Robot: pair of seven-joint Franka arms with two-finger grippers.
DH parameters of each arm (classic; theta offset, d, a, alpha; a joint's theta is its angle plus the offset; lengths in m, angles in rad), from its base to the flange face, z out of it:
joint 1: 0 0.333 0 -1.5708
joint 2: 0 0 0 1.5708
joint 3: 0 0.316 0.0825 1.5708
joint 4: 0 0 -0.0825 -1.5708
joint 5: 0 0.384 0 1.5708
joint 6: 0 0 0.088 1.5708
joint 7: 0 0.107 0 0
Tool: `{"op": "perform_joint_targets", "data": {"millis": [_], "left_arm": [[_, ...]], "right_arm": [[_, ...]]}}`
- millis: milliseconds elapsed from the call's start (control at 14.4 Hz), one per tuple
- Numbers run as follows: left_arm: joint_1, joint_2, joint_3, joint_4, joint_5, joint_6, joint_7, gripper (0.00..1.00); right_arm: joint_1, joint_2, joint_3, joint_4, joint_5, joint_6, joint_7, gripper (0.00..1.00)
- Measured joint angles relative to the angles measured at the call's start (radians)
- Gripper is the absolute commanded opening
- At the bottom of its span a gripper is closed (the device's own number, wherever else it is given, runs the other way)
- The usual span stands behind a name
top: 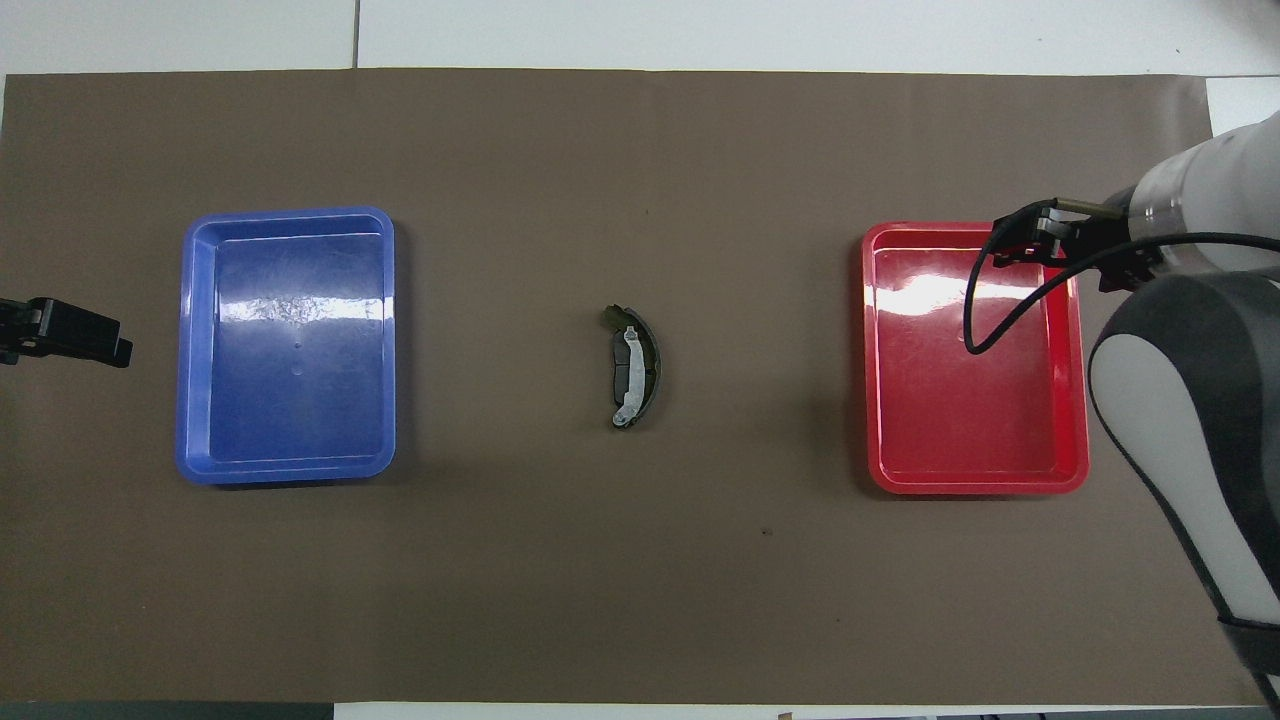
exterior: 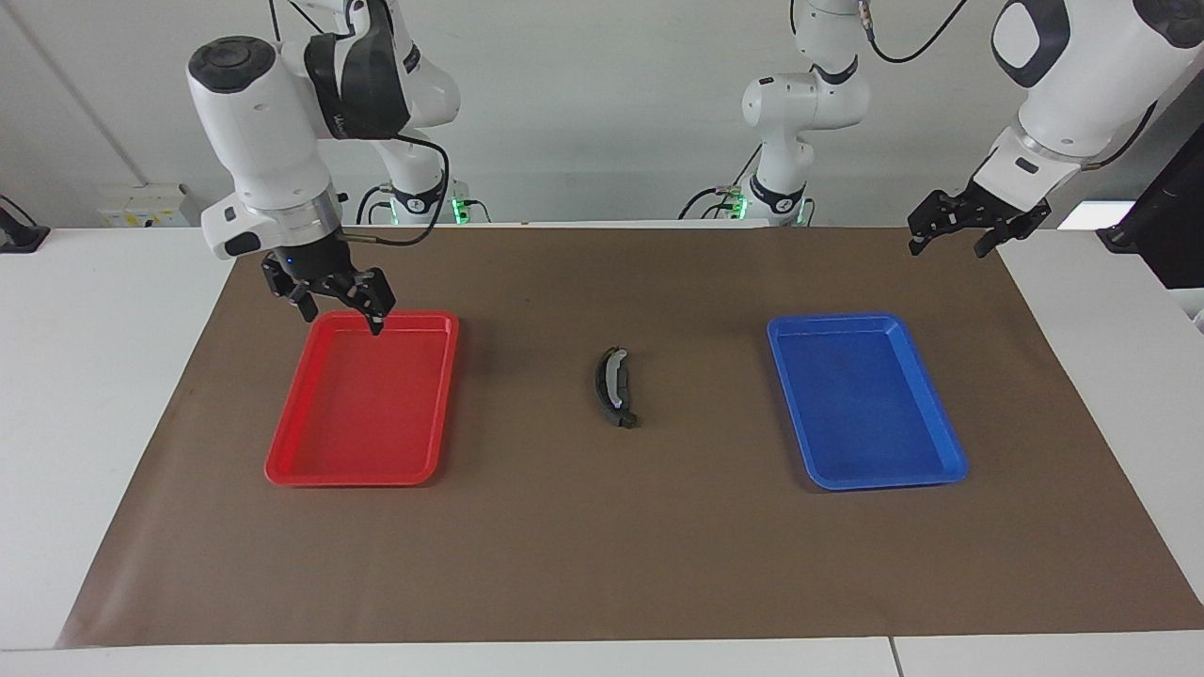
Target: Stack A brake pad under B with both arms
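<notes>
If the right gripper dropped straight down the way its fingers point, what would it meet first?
Probably the red tray: the right gripper, open and empty, hangs over the tray's side farthest from the robots, though it may just miss the rim and meet the brown mat.

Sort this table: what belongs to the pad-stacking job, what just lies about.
Job: stacked brake pads, between red tray and blue tray; right hand, open over red tray's edge; left hand, open, waiting above mat's end.
Lying about: red tray, blue tray, mat.

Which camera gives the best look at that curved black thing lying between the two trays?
The overhead view: the brake pad stack shows its whole crescent outline and pale top piece. The facing view shows it slantwise, foreshortened.
</notes>
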Motion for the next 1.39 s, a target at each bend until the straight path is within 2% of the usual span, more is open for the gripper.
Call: {"op": "perform_joint_targets", "data": {"millis": [208, 416, 555, 902, 1387], "left_arm": [[0.000, 0.000, 0.000, 0.000, 0.000, 0.000, 0.000, 0.99], [0.000, 0.000, 0.000, 0.000, 0.000, 0.000, 0.000, 0.99], [0.000, 0.000, 0.000, 0.000, 0.000, 0.000, 0.000, 0.99], [0.000, 0.000, 0.000, 0.000, 0.000, 0.000, 0.000, 0.99], [0.000, 0.000, 0.000, 0.000, 0.000, 0.000, 0.000, 0.99]], "right_arm": [[-0.047, -0.044, 0.000, 0.020, 0.002, -0.117, -0.058, 1.00], [-0.093, -0.054, -0.001, 0.103, 0.011, -0.256, -0.140, 1.00], [-0.108, -0.046, -0.003, 0.152, 0.013, -0.305, -0.169, 1.00], [-0.039, -0.026, -0.075, 0.159, 0.021, -0.320, -0.173, 1.00], [-0.027, -0.024, -0.076, 0.164, 0.022, -0.322, -0.174, 1.00]]}}
